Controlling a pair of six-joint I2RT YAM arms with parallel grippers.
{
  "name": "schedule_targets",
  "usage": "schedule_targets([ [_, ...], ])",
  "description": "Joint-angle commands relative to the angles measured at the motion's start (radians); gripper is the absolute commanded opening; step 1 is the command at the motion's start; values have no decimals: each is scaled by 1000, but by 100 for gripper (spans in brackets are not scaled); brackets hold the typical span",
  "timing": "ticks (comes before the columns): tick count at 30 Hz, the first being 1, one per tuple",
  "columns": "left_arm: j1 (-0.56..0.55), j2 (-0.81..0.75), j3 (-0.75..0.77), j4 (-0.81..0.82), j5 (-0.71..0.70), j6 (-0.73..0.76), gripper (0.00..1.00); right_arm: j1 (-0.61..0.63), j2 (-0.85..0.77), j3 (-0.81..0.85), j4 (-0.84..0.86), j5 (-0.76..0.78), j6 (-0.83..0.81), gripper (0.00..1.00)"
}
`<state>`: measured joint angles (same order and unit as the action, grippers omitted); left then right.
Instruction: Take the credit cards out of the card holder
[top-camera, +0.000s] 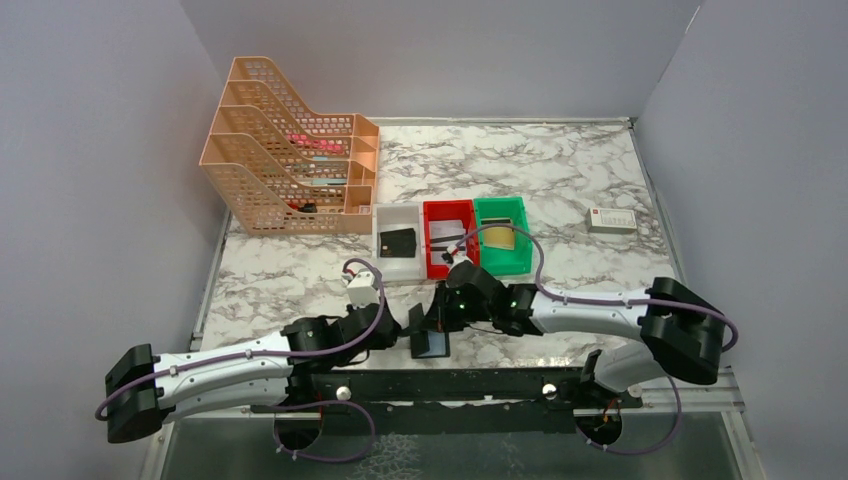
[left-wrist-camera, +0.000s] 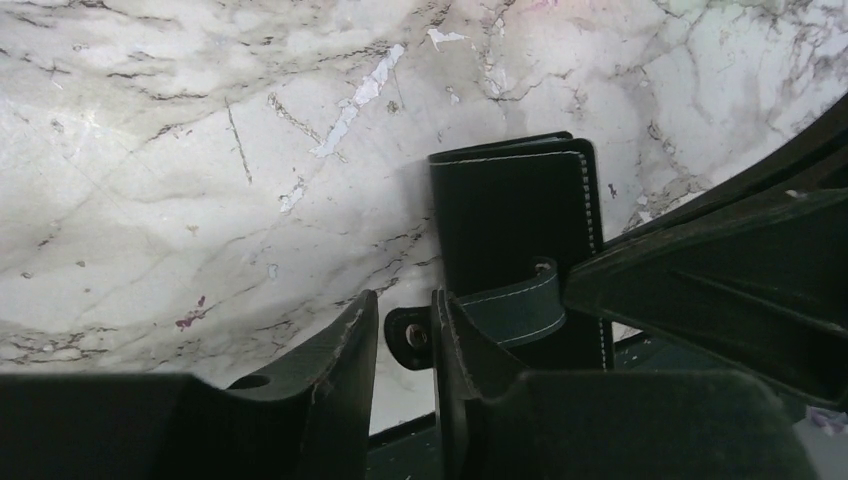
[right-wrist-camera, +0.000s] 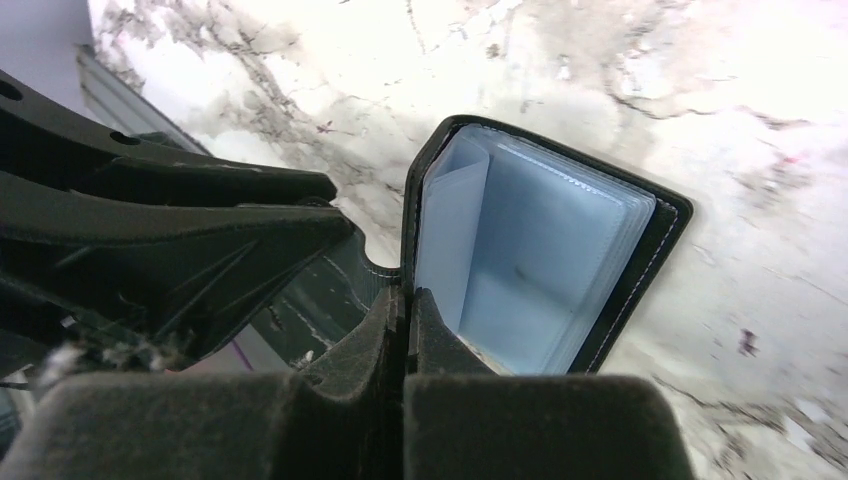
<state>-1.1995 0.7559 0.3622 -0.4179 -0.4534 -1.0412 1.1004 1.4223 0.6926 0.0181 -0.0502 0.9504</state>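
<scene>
The black card holder (top-camera: 432, 343) stands open on the marble near the front edge, between both grippers. In the right wrist view its blue-grey clear sleeves (right-wrist-camera: 540, 260) face me, and I see no card in them. My right gripper (right-wrist-camera: 408, 300) is shut on the thin edge of its cover. My left gripper (left-wrist-camera: 405, 325) is open a narrow gap, and the holder's snap strap tab (left-wrist-camera: 412, 336) lies in that gap against the right finger. The closed black back of the card holder (left-wrist-camera: 515, 215) shows beyond. A tan-gold credit card (top-camera: 500, 238) lies in the green bin.
Three small bins stand in a row mid-table: white (top-camera: 388, 262) holding a black square piece (top-camera: 398, 242), red (top-camera: 432, 262), green (top-camera: 518, 262). An orange tiered file rack (top-camera: 290, 150) is back left. A white box with a red mark (top-camera: 611, 220) lies at the right.
</scene>
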Motion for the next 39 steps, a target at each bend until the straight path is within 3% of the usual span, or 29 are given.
schedule_targets([
  [1, 1, -31, 11, -46, 3, 12, 41, 6, -109, -5, -162, 146, -65, 1],
  [4, 0, -47, 13, -51, 3, 12, 57, 5, -184, -34, -220, 175, -99, 1],
  [6, 1, -52, 18, -54, 2, 18, 61, 5, -228, -39, -292, 215, -119, 1],
  [13, 1, -42, 35, -65, 5, 30, 65, 5, -375, 42, -596, 418, -280, 1],
  [19, 2, -13, 51, -65, -6, 35, 66, 6, -233, 173, -733, 339, -371, 1],
  [28, 1, -40, 79, -170, -88, -66, 66, 60, 130, 282, -645, 307, -309, 6],
  [39, 2, -237, 31, -292, -165, -179, 66, 88, 164, 244, -339, 10, -327, 32],
])
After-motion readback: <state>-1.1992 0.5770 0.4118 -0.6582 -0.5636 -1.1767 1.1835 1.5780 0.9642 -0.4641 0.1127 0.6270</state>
